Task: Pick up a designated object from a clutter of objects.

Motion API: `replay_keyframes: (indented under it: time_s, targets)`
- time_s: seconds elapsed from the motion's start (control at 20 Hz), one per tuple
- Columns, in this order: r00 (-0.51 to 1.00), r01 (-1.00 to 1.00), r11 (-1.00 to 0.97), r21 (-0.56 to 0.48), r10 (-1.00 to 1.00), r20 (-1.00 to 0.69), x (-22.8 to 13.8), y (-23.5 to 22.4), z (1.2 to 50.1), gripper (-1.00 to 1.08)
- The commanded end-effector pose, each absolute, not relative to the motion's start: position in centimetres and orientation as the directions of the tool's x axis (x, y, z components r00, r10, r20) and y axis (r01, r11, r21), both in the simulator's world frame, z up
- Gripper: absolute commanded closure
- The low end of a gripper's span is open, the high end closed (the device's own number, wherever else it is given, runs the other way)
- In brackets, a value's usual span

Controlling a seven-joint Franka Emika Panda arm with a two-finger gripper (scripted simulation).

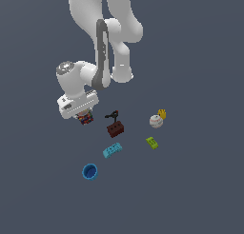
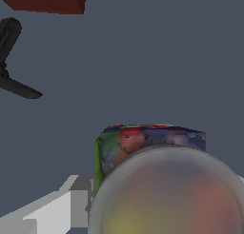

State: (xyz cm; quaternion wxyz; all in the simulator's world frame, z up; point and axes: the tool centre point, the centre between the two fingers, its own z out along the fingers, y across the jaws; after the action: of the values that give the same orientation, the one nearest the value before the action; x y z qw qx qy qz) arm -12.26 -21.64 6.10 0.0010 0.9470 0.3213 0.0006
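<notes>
The multicoloured can (image 1: 86, 118), with red, blue and yellow patches, sits directly under my gripper (image 1: 84, 115) at the exterior view's left. In the wrist view the can (image 2: 147, 142) fills the lower part, its silver rim blurred and very close. One pale finger (image 2: 71, 204) lies against the can's side. The other finger is hidden behind the rim. The jaws look closed on the can. The rest of the clutter lies to the exterior view's right of it.
A black clamp (image 1: 112, 115) and a dark red brick (image 1: 116, 129) lie close by, and both show in the wrist view (image 2: 14, 81) (image 2: 47, 1). A cyan block (image 1: 112, 150), blue cup (image 1: 89, 171), green block (image 1: 152, 142), white baseball (image 1: 156, 121) and yellow piece (image 1: 162, 114) lie farther off.
</notes>
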Motion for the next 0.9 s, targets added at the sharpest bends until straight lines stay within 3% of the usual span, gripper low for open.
replay_keyframes:
  time_s: [0.0, 0.45, 0.85]
  targets:
    - [0.793, 0.609, -0.793, 0.0, 0.609, -0.001, -12.3, -21.5, 6.0, 1.08]
    - [0.793, 0.609, -0.793, 0.002, 0.609, 0.001, -12.1, -21.6, 7.3, 1.08]
    - [0.794, 0.608, -0.794, 0.002, 0.608, 0.0, -11.5, -21.4, 11.6, 1.08]
